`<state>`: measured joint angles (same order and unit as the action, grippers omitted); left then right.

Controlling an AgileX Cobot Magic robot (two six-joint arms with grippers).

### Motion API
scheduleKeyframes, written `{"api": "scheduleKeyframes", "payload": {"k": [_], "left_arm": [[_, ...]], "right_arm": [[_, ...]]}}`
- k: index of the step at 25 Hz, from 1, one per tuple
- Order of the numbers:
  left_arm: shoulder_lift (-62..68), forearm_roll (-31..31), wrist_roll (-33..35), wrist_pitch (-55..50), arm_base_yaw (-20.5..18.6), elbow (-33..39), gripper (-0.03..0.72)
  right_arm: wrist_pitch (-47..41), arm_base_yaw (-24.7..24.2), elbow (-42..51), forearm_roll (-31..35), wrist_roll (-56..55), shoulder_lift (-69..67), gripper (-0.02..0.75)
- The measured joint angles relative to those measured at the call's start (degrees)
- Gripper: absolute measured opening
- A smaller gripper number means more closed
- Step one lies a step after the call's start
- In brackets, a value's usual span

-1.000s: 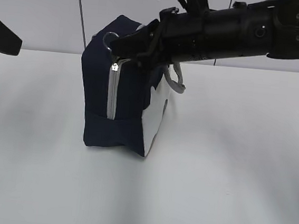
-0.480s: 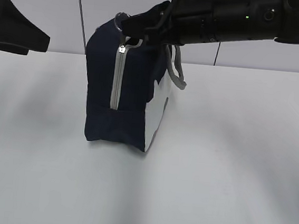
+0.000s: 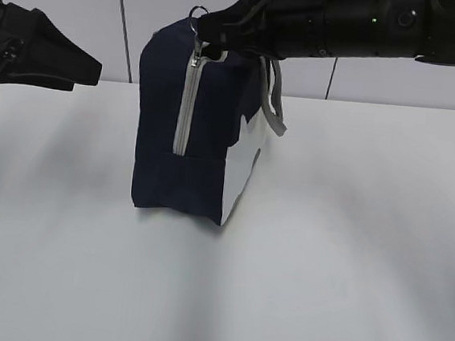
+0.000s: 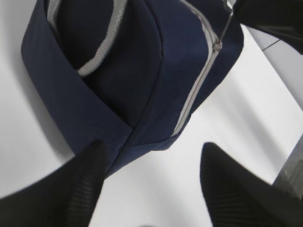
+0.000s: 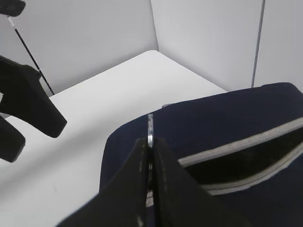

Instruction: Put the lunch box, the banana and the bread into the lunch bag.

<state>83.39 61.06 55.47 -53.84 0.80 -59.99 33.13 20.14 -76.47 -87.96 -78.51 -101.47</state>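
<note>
The lunch bag [image 3: 195,127] stands upright on the white surface [image 3: 324,252], a little left of the middle. It is dark blue with a white panel [image 3: 239,172] low on its right side. A grey zipper [image 3: 187,106] runs down the end that faces the camera, and this part looks zipped up. In the right wrist view the zipper [image 5: 246,146] along the top of the bag is partly open, with a dark gap between its 2 grey edges. A grey strap handle [image 3: 274,102] hangs down the right side of the bag.

The right gripper [image 3: 212,36] reaches in from the right, at the top corner of the bag. Its 2 fingers are pressed tight together on the ring pull [image 5: 150,128] of the zipper, and the thin metal ring sticks up between them.

The left gripper [image 4: 151,189] is spread wide and holds nothing. In the left wrist view its 2 black fingers [image 4: 85,184] sit apart, low beside the bag, not touching it. In the exterior view the left arm [image 3: 37,51] hangs in the air well to the left of the bag.
</note>
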Motion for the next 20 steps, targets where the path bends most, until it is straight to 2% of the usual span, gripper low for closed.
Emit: {"api": "scheduleKeyframes", "payload": {"k": [8,20], "left_arm": [[0.68,1.98,2.56,0.05,0.0,0.0,0.435],[0.74,3.54,4.7,0.16,0.0,0.0,0.435]], "right_arm": [[3.69,0.0,-2.88,0.3,0.0,-0.33,-0.016],[2.64,0.0,-4.66,0.59,-1.94,-3.53,-0.016]]}}
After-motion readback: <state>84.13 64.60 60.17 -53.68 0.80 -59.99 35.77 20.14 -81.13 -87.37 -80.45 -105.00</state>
